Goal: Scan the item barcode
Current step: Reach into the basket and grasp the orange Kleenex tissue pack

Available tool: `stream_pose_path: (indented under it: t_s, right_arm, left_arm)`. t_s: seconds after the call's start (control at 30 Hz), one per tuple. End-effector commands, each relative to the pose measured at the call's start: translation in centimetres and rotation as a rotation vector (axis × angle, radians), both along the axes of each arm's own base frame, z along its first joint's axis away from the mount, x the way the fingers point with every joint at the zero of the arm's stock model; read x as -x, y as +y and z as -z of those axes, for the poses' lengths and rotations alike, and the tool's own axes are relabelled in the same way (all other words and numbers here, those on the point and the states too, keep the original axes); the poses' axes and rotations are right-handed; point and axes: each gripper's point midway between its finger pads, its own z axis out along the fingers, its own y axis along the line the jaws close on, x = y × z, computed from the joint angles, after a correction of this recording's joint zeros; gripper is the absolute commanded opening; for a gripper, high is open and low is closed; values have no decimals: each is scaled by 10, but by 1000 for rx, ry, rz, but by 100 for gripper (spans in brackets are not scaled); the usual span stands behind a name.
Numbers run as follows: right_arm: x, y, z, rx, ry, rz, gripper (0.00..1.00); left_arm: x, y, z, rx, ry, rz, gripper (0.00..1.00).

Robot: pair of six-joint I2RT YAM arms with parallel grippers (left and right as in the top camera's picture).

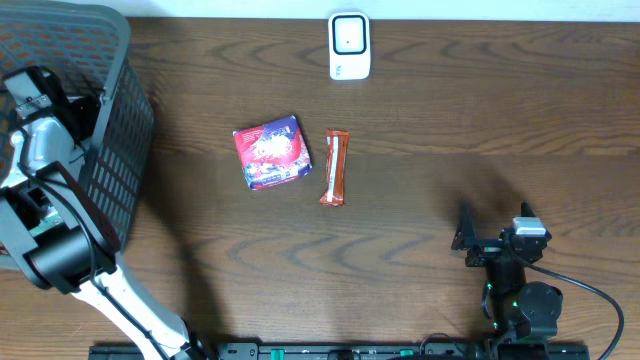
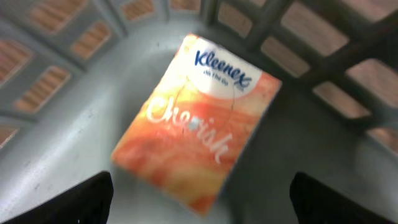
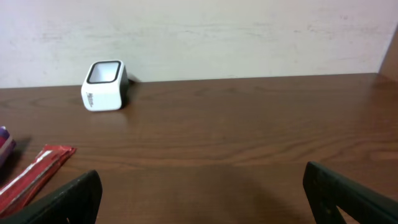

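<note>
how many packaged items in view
3: an orange Kleenex tissue pack inside the grey plastic basket, a red-purple snack packet and a slim red bar wrapper mid-table. The basket may hide more.

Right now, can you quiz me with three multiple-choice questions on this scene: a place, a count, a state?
1. Where is the Kleenex pack? A) on a shelf B) in the grey basket C) on a chair
2. How many wrapped items lie on the table? A) one B) two C) four
3. The right gripper is: A) open, empty B) shut tight C) shut on a cup
Answers: 1B, basket walls surround it; 2B, a red-blue packet and a red bar; 3A, its fingers stand apart, nothing between.
</note>
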Motion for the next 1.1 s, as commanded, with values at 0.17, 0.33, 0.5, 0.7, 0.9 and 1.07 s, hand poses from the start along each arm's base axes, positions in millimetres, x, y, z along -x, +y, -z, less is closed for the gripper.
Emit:
stream_pose_path:
  t_s: [0.17,0.33,0.5,0.7,0.9,1.07]
  right_arm:
    - [0,-3,2,9,4,11,99]
    - [0,-3,2,9,4,12,99]
    - [0,-3,2,9,4,12,99]
    - [0,-3,2,9,4,12,99]
    - [0,-3,2,9,4,12,99]
    - [0,-3,2,9,4,12,99]
  left_arm:
    - [-22,-6,-8,-82,-38,104,80]
    - [-23,-8,2,-76,-27,108,70]
    - [-16,-12,24,-46,21,110,54]
    - [-12,-14,27,-35,40,109,7]
    - [-1,-20,7,-20,59,106,7]
    - [6,-24,-62,-25,-40,41,7]
